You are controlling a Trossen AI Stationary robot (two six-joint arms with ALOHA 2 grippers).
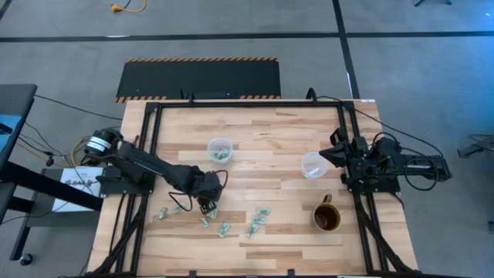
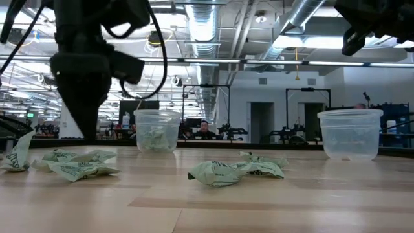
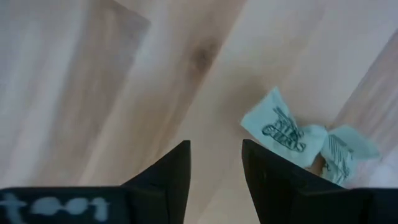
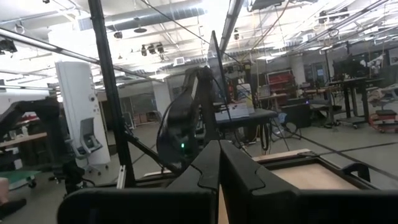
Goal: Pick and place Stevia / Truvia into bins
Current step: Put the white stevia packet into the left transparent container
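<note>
The brown mug (image 1: 326,218) sat at about 4 o'clock on the table (image 1: 262,166), just below the empty clear cup (image 1: 312,164), right beside the parked right arm. Nothing stood between the left gripper (image 1: 205,204) and the packets; it hung low over the wood around 7 o'clock, fingers (image 3: 173,173) a little apart with bare board in the gap, holding nothing. One crumpled green-and-white Stevia packet (image 3: 290,132) lay just off to the side of one fingertip, not between them.

Count-wise: two clear cups. The one near the middle of the table (image 1: 220,149) already had some green packets in it, the other at 3 o'clock looked empty. One mug. Loose packets (image 1: 258,220) were scattered in a band across the 6-to-7 o'clock stretch, roughly nine or ten from overhead, though they were small and some bunched together so I couldn't nail the number. From table level a crumpled clump (image 2: 237,171) lay in front, more (image 2: 79,164) off to the side under the left arm.

The right gripper (image 1: 338,154) was pulled back at the 3 o'clock edge, up off the table, its fingers (image 4: 211,167) pressed together and empty.

Surface was pale butcher-block planks inside a black metal frame. Grey floor around it, a black mat with hazard striping (image 1: 199,78) at 12 o'clock, and behind it all an open workshop with ducts overhead and a person (image 2: 205,129) sitting far back.
</note>
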